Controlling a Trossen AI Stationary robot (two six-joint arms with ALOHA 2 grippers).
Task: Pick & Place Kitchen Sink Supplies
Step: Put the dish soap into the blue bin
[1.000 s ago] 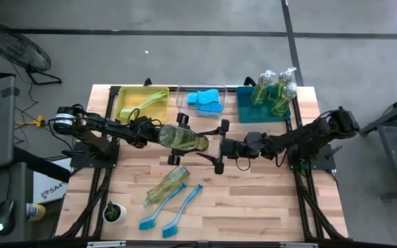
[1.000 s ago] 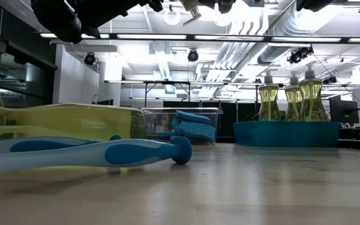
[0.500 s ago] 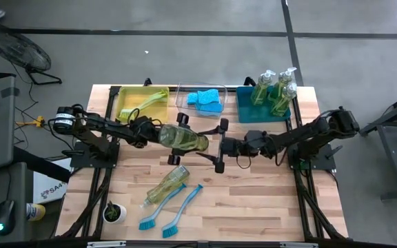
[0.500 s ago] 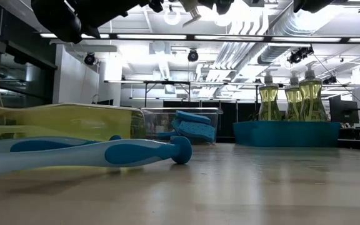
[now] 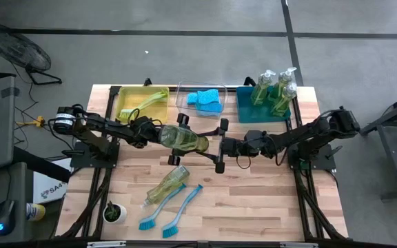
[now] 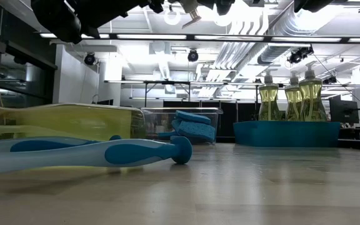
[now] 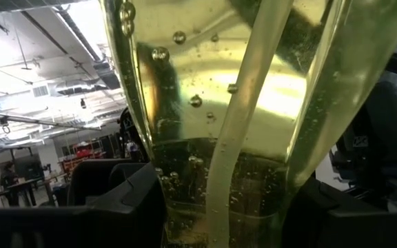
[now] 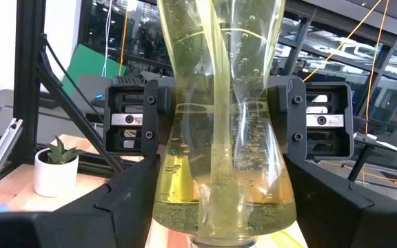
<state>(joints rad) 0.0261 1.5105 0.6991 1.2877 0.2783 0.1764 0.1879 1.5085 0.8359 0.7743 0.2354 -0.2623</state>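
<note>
Two dark jointed arms, black cables looped alongside — blocky black pincer (image 5: 220, 145) fingers, screw-studded plates

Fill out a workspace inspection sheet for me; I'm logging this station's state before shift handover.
Surface: light wooden slatted table; no spills seen.
Job's things: clear yellow-green pump-top soap bottle held off the table; second soap bottle and two blue long-handled dish brushes lying loose; three soap bottles in the teal bin; light-blue sponges in the clear bin; yellow-green brush in the yellow bin.
Clutter: small potted plant.
Grippers: left end effector shut on the held bottle; right end effector open, facing it.
Cables: yellow cable by the left arm's base.
Surroundings: floor fan, desk with laptop and mouse, metal stand.
</note>
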